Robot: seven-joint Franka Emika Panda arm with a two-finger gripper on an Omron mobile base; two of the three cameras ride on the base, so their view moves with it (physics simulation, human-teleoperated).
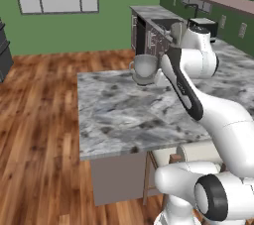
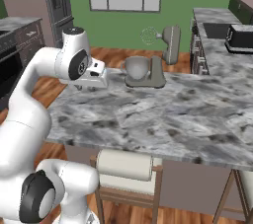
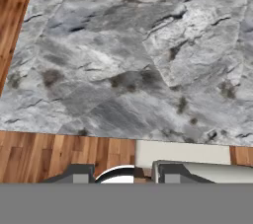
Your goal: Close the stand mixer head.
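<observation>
In the right base view the arm reaches in from the left, and its gripper (image 2: 94,81) hangs low at the left edge of the grey marble counter (image 2: 163,119), its fingers hidden under the white hand; the hand view shows that they stand apart. To its right, near the far edge of the counter, stands the mixer with its silvery bowl (image 2: 136,68) seated on the base. The stand mixer head (image 2: 171,43) is tilted up and back on its column, nearly upright, with the wire whisk (image 2: 149,36) sticking out to the left above the bowl. The head is well apart from the gripper, to its right and higher. Further right, on the counter along the wall, sits a dark toaster (image 2: 240,38). At the near edge of the marble counter a stool (image 2: 126,168) with a cream seat is tucked in.

In the left base view the bowl (image 1: 145,66) shows at the far edge of the counter (image 1: 119,115), with the arm crossing in front of the mixer.

The hand view looks down on the marble counter (image 3: 138,55), with wooden floor (image 3: 59,156) below its edge.
</observation>
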